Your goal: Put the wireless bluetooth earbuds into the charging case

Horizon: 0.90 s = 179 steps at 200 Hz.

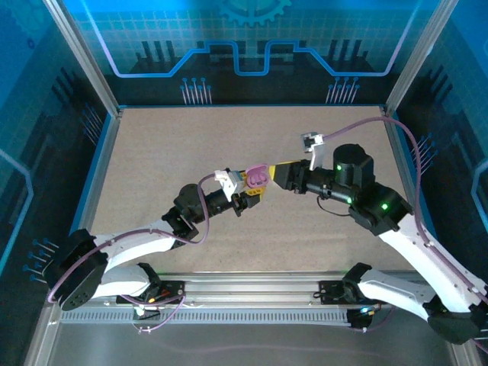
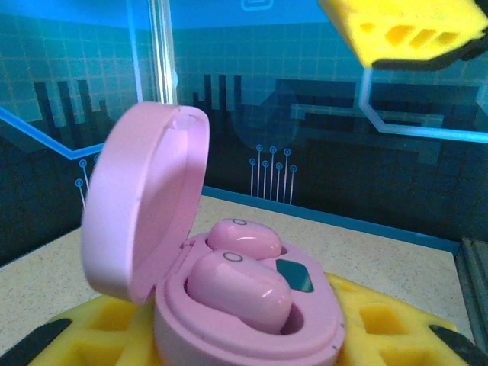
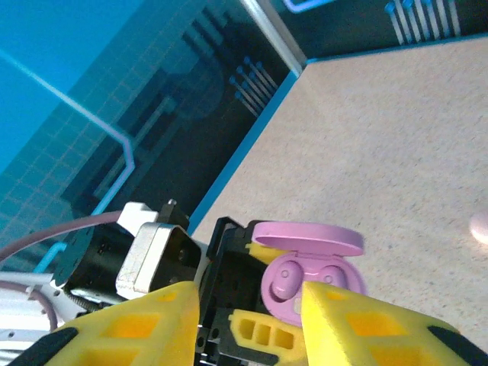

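Note:
A pink charging case (image 2: 252,339) sits between the yellow fingers (image 2: 99,335) of my left gripper (image 2: 248,347), which is shut on it. Its lid (image 2: 145,198) stands open to the back. Two pink earbuds (image 2: 239,290) (image 2: 244,238) lie in the case's wells. In the top view the case (image 1: 257,176) is held above the table's middle, with my left gripper (image 1: 250,192) under it. My right gripper (image 1: 276,174) faces it from the right. In the right wrist view the right gripper (image 3: 250,297) is open with nothing between its fingers, just short of the case (image 3: 313,278).
The sandy table (image 1: 191,145) is walled by blue panels with metal corner posts (image 1: 80,53). A rail (image 1: 252,293) runs along the near edge by the arm bases. A pale pinkish blur (image 3: 480,226) lies on the table at the right wrist view's edge.

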### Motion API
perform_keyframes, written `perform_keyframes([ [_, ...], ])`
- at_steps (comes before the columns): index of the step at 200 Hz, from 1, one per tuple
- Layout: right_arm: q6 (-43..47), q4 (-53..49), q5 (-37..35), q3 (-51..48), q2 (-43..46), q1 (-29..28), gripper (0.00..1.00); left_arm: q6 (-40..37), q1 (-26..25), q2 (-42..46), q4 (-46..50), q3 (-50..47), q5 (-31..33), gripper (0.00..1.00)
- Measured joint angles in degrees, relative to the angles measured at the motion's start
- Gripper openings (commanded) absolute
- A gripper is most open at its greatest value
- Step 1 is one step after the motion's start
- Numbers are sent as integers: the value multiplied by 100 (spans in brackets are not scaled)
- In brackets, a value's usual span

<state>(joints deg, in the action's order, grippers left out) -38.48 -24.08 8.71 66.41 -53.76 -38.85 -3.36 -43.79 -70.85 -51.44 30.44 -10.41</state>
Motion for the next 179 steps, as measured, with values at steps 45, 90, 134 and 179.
perform_keyframes([
  [45, -107, -107, -149, 63, -85, 479, 46, -2, 0, 236, 146, 0, -297, 27],
  [90, -267, -610, 608, 804, -1141, 909, 53, -2, 0, 343, 352, 0, -638, 27],
  [134, -214, -1021, 1287, 1123, -1794, 898, 54, 0, -15, 396, 402, 0, -697, 27],
  [179, 280, -1574, 1860, 1193, -1921, 892, 54, -4, -42, 566, 352, 0, -632, 27],
])
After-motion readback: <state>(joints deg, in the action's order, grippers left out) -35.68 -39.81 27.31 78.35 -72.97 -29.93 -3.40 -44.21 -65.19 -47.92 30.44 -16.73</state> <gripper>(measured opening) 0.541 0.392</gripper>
